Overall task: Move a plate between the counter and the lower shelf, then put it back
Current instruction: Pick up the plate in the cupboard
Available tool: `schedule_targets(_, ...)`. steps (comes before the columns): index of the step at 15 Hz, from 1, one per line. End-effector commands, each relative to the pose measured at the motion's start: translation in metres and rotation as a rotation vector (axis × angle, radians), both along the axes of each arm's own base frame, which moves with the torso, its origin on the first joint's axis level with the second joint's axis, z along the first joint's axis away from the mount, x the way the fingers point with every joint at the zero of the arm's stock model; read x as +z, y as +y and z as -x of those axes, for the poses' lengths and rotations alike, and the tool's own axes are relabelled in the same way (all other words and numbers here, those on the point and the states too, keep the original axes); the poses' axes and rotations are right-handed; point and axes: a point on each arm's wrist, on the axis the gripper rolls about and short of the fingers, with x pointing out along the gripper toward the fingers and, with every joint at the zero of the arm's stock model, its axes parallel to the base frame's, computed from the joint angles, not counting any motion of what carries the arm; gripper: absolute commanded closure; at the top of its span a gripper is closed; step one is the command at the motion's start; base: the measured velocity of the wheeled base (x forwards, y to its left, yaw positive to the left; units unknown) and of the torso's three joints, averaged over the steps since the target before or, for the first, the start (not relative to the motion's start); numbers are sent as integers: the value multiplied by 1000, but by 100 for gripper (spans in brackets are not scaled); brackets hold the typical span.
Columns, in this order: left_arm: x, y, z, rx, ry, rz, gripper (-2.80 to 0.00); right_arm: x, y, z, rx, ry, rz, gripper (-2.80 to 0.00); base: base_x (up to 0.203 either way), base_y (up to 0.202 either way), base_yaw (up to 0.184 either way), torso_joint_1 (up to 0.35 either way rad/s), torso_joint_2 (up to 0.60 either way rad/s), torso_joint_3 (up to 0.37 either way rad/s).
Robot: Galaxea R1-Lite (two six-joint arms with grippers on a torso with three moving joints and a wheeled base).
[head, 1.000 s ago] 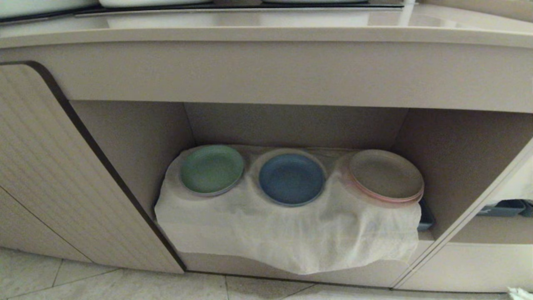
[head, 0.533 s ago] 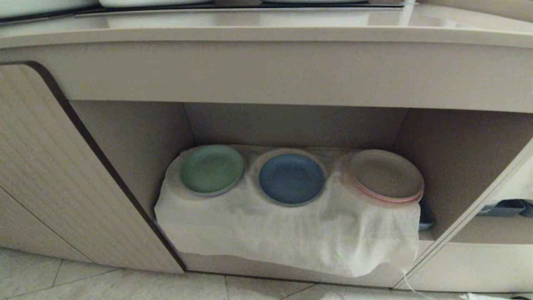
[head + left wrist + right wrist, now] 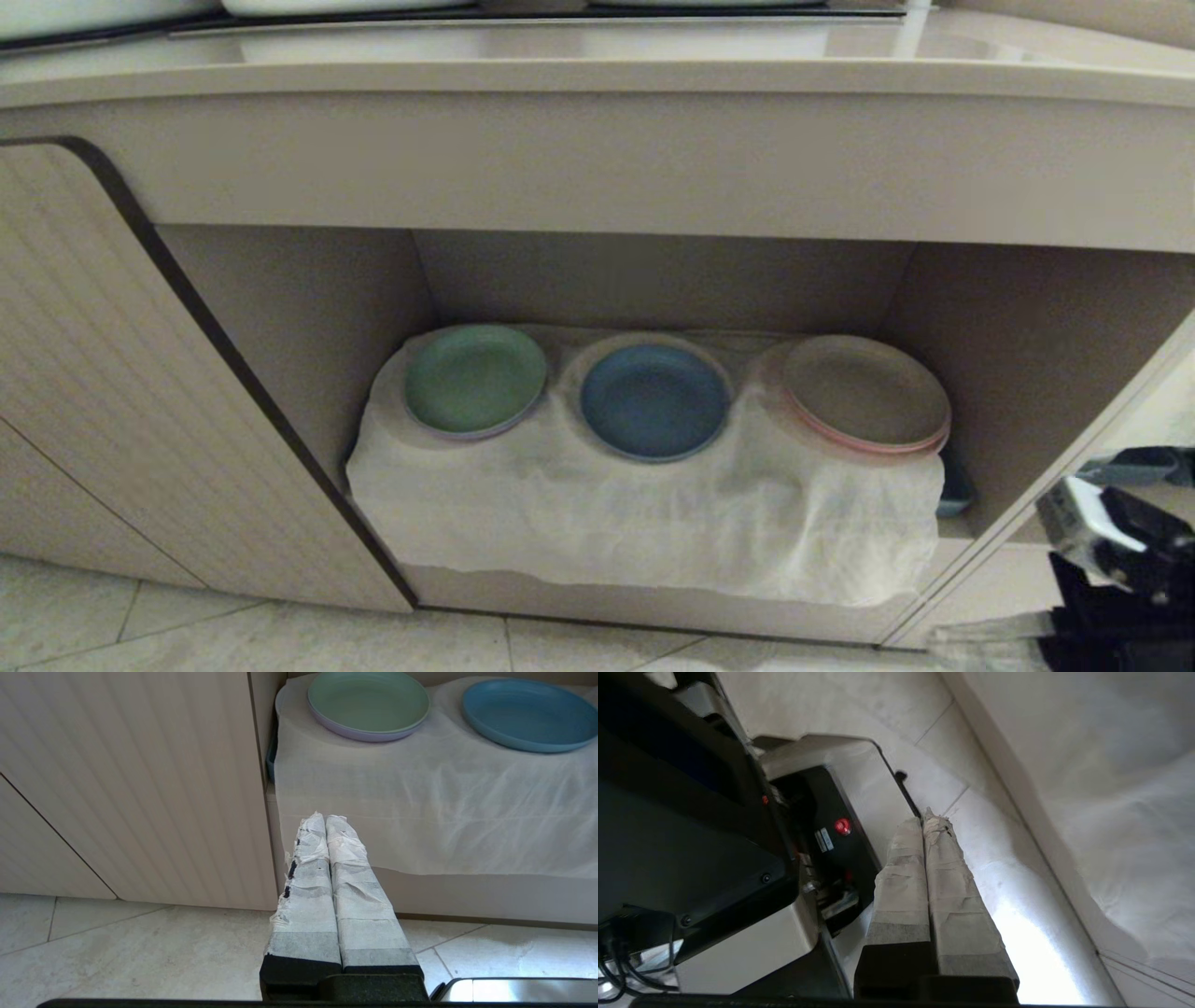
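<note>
Right pincer (image 3: 924, 823): closed, empty, low over the floor beside the robot base.
Left pincer (image 3: 326, 821): closed, empty.
Plate (image 3: 653, 401): on the lower shelf (image 3: 653, 280), ahead of the left pincer, right of the green plate (image 3: 474, 378).

A green plate (image 3: 474, 378) sits on the white cloth (image 3: 644, 523) at its left end, a beige plate stacked on a pink one (image 3: 866, 392) at its right end, above the tiled floor (image 3: 233, 639).
</note>
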Motion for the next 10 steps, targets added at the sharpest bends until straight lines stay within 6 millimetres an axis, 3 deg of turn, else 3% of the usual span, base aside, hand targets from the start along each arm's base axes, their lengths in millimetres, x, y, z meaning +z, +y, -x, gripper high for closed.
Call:
schedule_targets(1,0,0,0,0,0,0,0,-9,18,-31,-1,86,60,0,0,0,0,0,0,0)
schedule_targets(7,0,0,0,0,0,0,0,5,96,-90,-188,168,9,0,0,0,0,0,0,0)
schedule_targets(10,0,0,0,0,0,0,0,-1,116,-106,-249,200,17,0,0,0,0,0,0,0)
